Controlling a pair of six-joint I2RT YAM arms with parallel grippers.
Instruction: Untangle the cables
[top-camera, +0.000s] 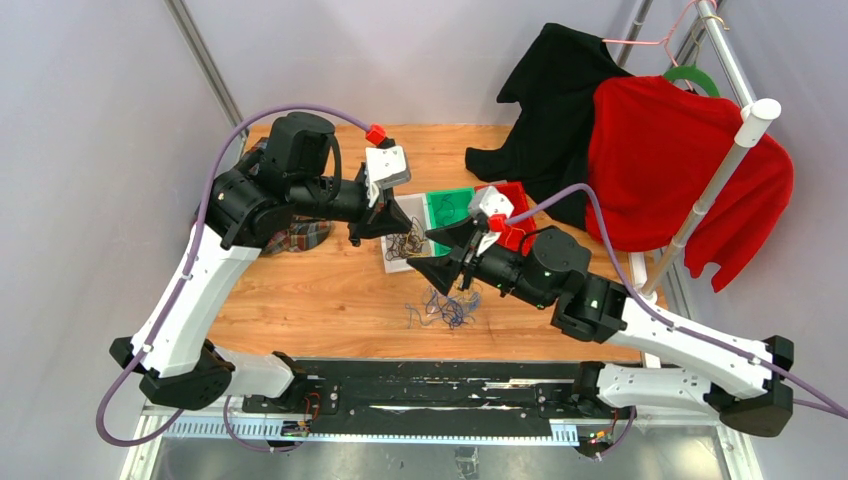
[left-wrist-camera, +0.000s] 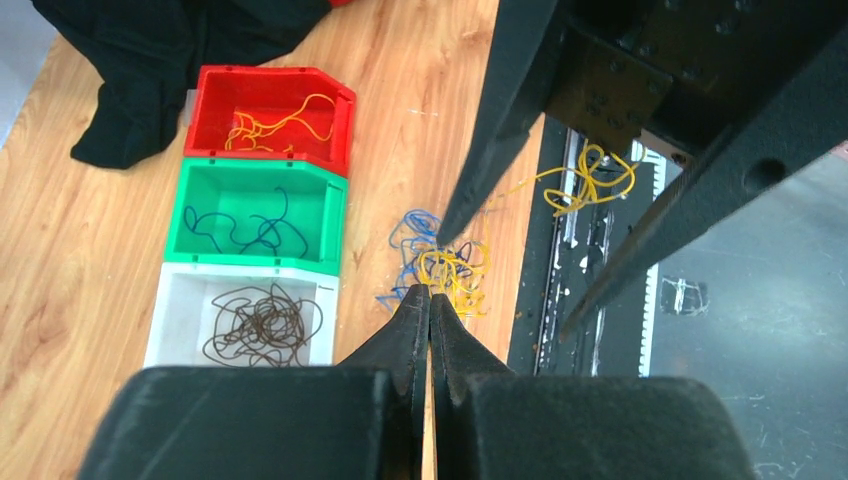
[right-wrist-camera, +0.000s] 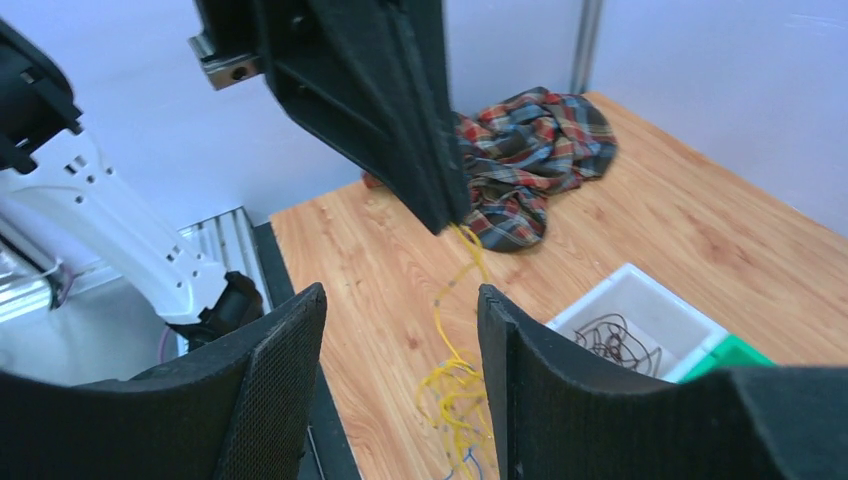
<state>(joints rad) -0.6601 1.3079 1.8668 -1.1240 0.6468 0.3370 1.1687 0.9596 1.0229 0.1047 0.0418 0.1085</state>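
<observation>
Near the desk's (top-camera: 320, 300) edge a blue-and-yellow clump of cables (top-camera: 445, 305) lies unsorted. The left tool (left-wrist-camera: 430, 292), pinched narrow, seemingly lifts a yellow cable (right-wrist-camera: 455, 385); the right tool (right-wrist-camera: 400, 295) gapes wide. Beyond, the white bin (left-wrist-camera: 165, 310), green bin (left-wrist-camera: 255, 172) and red bin (left-wrist-camera: 270, 75) hold sorted loops.

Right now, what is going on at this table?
The left gripper, jaws shut, holds a yellow cable up from the loose blue-and-yellow clump on the table. The right gripper hovers at the hanging strand, jaws open. The red bin, green bin and white bin each hold sorted cables.
</observation>
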